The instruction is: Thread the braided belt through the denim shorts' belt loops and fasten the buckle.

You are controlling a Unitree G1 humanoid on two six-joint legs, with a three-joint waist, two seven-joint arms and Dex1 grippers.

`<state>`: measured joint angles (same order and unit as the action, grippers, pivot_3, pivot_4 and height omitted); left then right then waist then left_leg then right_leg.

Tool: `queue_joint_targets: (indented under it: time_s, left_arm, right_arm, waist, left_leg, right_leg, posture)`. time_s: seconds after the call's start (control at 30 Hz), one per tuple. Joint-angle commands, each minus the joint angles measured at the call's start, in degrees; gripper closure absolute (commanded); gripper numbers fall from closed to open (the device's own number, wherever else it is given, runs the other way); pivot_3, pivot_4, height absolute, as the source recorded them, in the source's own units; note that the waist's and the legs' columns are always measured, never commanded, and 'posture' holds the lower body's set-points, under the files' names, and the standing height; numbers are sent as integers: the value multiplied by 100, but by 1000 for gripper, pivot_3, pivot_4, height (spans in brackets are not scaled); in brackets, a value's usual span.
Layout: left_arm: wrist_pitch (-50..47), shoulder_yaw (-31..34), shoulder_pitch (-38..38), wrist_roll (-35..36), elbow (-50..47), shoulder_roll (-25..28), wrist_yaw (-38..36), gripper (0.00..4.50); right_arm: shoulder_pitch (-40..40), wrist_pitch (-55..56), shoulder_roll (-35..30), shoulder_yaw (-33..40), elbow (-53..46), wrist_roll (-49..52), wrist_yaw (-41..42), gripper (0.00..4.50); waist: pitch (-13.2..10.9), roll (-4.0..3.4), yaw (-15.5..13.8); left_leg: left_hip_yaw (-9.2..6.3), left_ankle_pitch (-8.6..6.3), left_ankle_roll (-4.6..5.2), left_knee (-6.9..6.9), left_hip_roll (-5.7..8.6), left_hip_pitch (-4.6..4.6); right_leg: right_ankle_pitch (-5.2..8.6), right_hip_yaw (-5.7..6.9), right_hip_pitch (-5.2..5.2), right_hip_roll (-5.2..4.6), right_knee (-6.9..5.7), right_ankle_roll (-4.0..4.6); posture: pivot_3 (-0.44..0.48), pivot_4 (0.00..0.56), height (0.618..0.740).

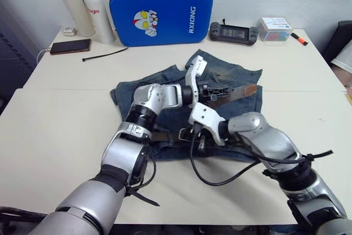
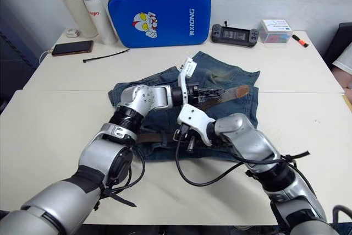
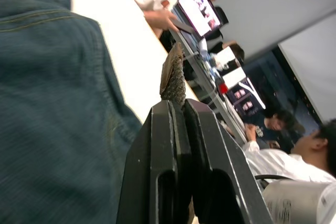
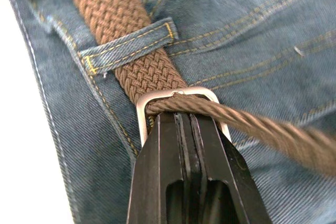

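1. The white table [image 1: 55, 130] carries the whole work area; a blue case [image 1: 160, 14] stands upright at its far edge.
2. The denim shorts [image 1: 231, 75] lie flat at the table's middle, waistband toward the robot. The fabric is faded blue denim with yellow stitching and pale worn patches.
3. The braided belt [image 4: 113, 11] is a brown woven strap. Its long axis runs across the table along the waistband; its free end [image 2: 231, 93] rises from the buckle and points away toward the robot's right, over the shorts.
4. The right gripper [image 4: 184, 116] sits at the waistband, its black fingers pressed together on the buckle and the strap crossing it.
5. The left gripper [image 3: 176, 106] is held above the middle of the shorts, just beyond the right gripper. Its fingers pinch the belt's free end, whose tip sticks out past the fingertips.
6. One belt loop [image 4: 128, 45], a narrow denim strip, crosses over the strap just beside the buckle; the belt passes under it.
7. The buckle [image 4: 178, 98] is a silver rectangular metal frame, touching the right fingertips; the strap passes through it.
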<state>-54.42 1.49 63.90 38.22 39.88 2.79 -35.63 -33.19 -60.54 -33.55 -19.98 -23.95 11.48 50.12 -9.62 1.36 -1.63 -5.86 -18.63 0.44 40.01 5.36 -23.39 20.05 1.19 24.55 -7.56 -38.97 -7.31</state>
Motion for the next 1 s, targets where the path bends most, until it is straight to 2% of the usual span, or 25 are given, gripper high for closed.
queue_joint_targets:
  time_s: [0.03,0.1,0.23,0.4,0.5,0.57,0.63,0.73,0.87,0.97,1.0]
  left_arm:
    - [-215,118,-125,-7,-691,141,-15,4500]
    - [-291,168,-209,-17,-832,187,25,4500]
    - [-359,142,-374,-68,-1100,174,101,4500]
    - [-400,62,-458,-131,-1308,49,148,4500]
    - [-26,-811,-662,-684,-2011,347,-247,4500]
    - [196,-1175,-785,-977,-2369,607,-405,4500]
    - [430,-1351,-876,-1221,-2601,863,-494,4500]
    - [864,-1532,-1023,-1589,-2949,1293,-651,4500]
    - [1323,-1574,-1224,-1760,-3469,1568,-892,4500]
    - [1725,-1727,-1382,-1917,-3850,1719,-1157,4500]
    - [1846,-1761,-1419,-1972,-3924,1751,-1225,4500]
  right_arm:
    - [14,-417,-379,532,-315,319,42,4481]
    - [-55,-490,-488,701,-333,437,-12,4481]
    - [-283,-838,-293,1379,-215,745,-312,4481]
    - [-296,-1143,-242,1776,-196,1092,-475,4481]
    - [-225,-1145,-900,2099,-233,1235,-278,4481]
    - [-129,-1054,-1384,2158,-259,1295,-128,4481]
    - [17,-877,-1836,2159,-310,1336,42,4481]
    - [250,127,-2325,2318,-295,1101,194,4481]
    - [326,1133,-2554,2345,-161,885,297,4481]
    - [224,1518,-2357,2165,-128,906,304,3560]
    - [188,1634,-2318,2056,-123,855,303,3088]
  waist:
    - [-6,-1,8]
    - [-8,0,9]
    - [-10,-3,32]
    - [-12,-4,25]
    - [-19,-14,17]
    - [-27,-22,8]
    - [-33,-26,9]
    - [-38,-33,42]
    - [-54,-56,26]
    - [-55,-55,15]
    - [-55,-55,14]
  left_leg:
    - [-1,0,0,-1,0,-2]
    - [1,0,0,-2,-1,-3]
    - [4,0,0,-7,-5,-2]
    - [4,0,0,-10,-7,-3]
    - [7,0,0,-9,-4,-4]
    - [8,0,1,-9,-2,-5]
    - [10,0,1,-11,-3,-5]
    - [16,0,1,-16,-10,-2]
    - [30,0,1,-20,-11,2]
    - [27,1,2,-20,-11,2]
    - [25,1,2,-16,-11,1]
  right_leg:
    - [0,1,1,1,4,0]
    - [0,1,2,1,6,0]
    - [0,1,4,3,7,0]
    - [0,0,5,3,8,0]
    - [0,0,5,2,9,0]
    - [0,1,4,1,11,0]
    - [0,1,4,2,15,0]
    - [0,0,5,6,16,0]
    - [0,3,7,6,14,0]
    - [-1,5,4,6,19,-1]
    - [-1,6,3,5,19,-1]
  posture:
    - [0,150,677]
    - [0,150,677]
    - [0,150,677]
    - [0,150,677]
    - [0,150,677]
    - [0,150,677]
    - [0,150,677]
    - [0,150,677]
    - [0,150,677]
    - [0,150,677]
    - [0,150,677]
